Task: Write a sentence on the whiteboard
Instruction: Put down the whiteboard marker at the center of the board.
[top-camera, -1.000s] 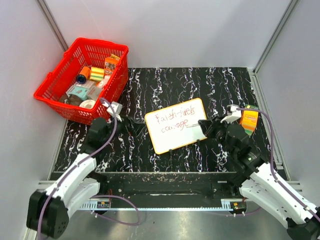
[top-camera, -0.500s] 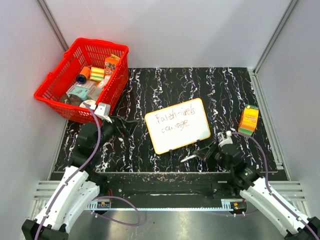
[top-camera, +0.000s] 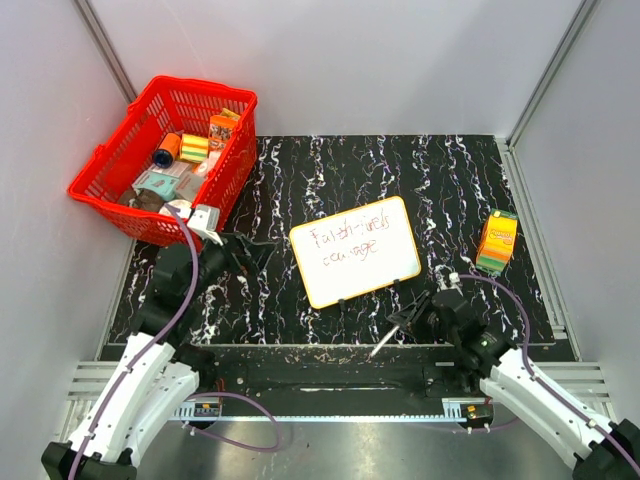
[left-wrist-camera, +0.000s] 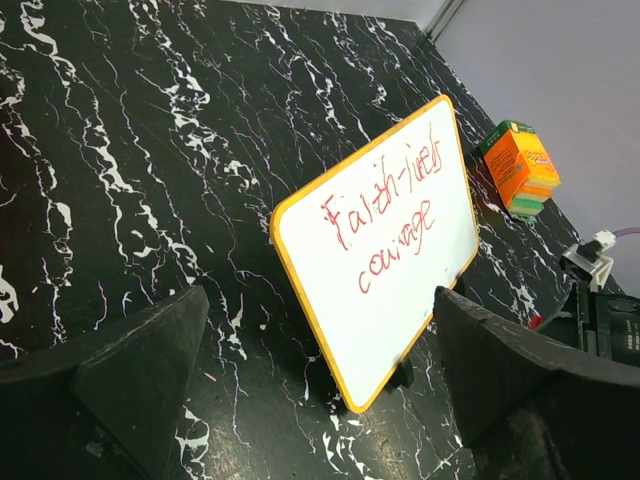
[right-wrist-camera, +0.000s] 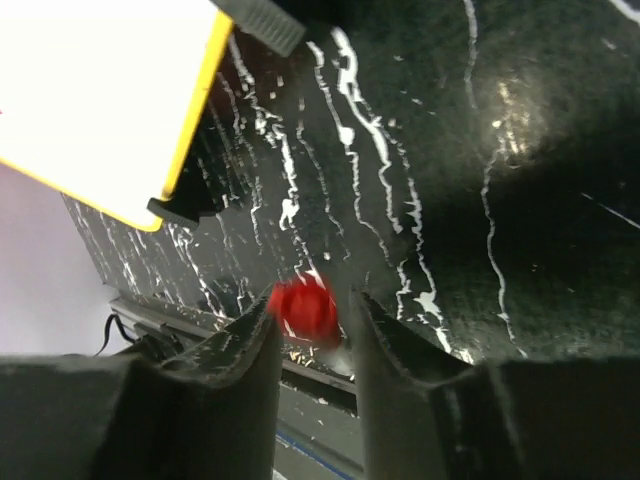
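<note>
The whiteboard (top-camera: 355, 268) (left-wrist-camera: 400, 300) (right-wrist-camera: 90, 90) stands propped on small black feet mid-table, white with an orange-yellow rim. The sentence (top-camera: 350, 243) (left-wrist-camera: 385, 225) is two lines of red handwriting on it. My right gripper (top-camera: 408, 322) (right-wrist-camera: 313, 300) hovers low near the table's front edge, right of the board's near corner. Its jaws are slightly apart around the blurred red end of a marker (top-camera: 383, 342) (right-wrist-camera: 305, 308), with a gap at the right finger. My left gripper (top-camera: 262, 255) (left-wrist-camera: 320, 300) is wide open and empty, left of the board and facing it.
A red basket (top-camera: 100, 165) of several small items sits at the back left. An orange-and-green box (top-camera: 497, 240) (left-wrist-camera: 520, 165) stands at the right. The table's front edge and a metal rail (top-camera: 330, 385) lie just below the marker.
My right gripper pulled back from the board toward the front edge with the marker, and its jaws have begun to part. The left arm drew back slightly, still open.
</note>
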